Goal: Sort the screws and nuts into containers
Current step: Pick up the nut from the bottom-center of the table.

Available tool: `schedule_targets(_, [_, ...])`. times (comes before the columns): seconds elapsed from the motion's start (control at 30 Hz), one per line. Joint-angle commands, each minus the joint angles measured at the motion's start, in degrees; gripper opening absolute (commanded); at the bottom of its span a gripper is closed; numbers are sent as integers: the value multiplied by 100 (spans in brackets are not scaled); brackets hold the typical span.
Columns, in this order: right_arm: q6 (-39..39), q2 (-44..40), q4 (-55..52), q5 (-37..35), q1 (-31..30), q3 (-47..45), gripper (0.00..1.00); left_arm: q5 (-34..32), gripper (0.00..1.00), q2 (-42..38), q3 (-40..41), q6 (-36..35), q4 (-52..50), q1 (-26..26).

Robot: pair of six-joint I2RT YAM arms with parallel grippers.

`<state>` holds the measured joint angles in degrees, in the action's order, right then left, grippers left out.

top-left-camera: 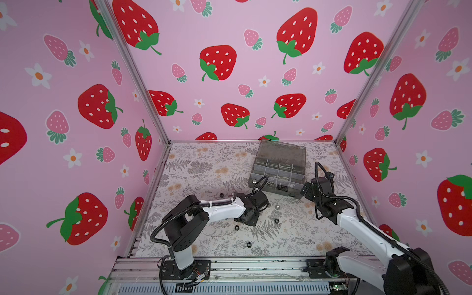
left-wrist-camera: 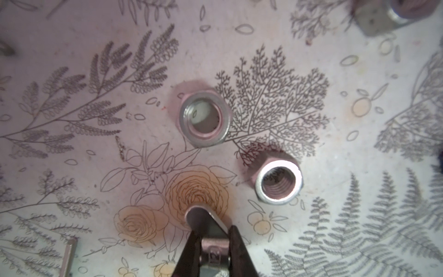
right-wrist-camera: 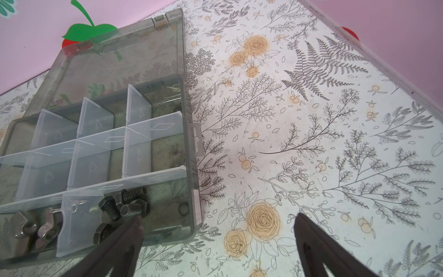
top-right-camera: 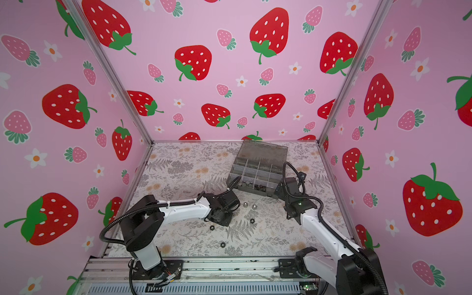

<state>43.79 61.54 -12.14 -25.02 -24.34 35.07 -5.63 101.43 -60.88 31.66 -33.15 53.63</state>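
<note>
The left gripper is pinched shut on a small silver piece. I cannot tell if it is a screw or a nut. Just past it on the worktop lie two silver nuts, close together but not touching. In both top views this gripper points down near the middle of the worktop. Black nuts lie loose around it, mostly toward the near edge.

The right gripper is wide open and holds nothing. One finger is over the near corner of the grey box. The other is over bare worktop beside it. The box sits by the far edge, right of the middle, with its lid up. In the corner part lie black bolts. In the part next to it lie silver wing nuts.
</note>
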Motion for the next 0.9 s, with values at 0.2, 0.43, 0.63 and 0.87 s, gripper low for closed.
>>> schedule_targets(0.2, [42, -17, -98, -135, 34, 97, 100, -325, 14, 4, -443, -72, -217, -54])
schedule_targets(0.43, [58, 12, -56, -134, 34, 79, 100, -524, 14, -77, -623, -74, -217, -55])
schedule_targets(0.63, [59, 28, 27, -94, 27, 53, 100, -690, 14, 6, -1181, -207, -57, -220])
schedule_targets(0.87, [47, -26, 0, -106, 28, 36, 100, -680, 14, 566, -2237, -585, 122, -538])
